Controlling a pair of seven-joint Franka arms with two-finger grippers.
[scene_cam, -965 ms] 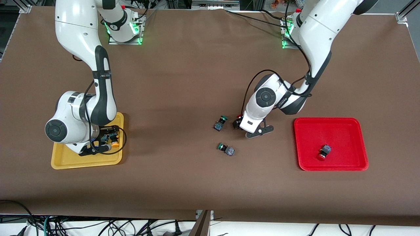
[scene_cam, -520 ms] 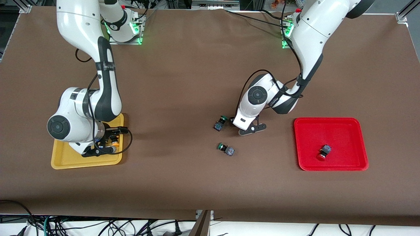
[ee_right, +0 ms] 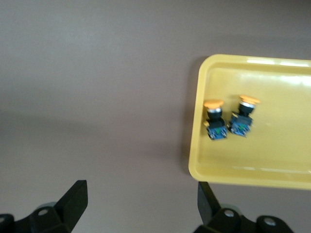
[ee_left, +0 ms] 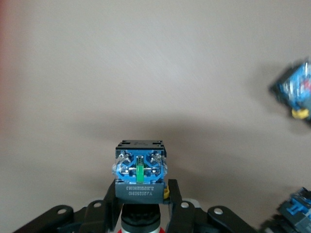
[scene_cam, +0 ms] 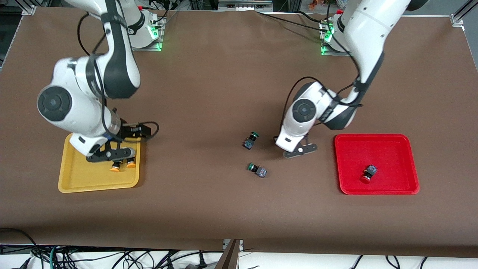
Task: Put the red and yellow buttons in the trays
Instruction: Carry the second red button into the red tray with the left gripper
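The yellow tray (scene_cam: 74,179) holds both yellow buttons (ee_right: 215,120) side by side; the right gripper (scene_cam: 112,154) hangs over them, fingers spread wide and empty. One red button (scene_cam: 368,174) lies in the red tray (scene_cam: 396,149). The left gripper (scene_cam: 298,149), over the table beside that tray, pinches the other red button (ee_left: 140,170).
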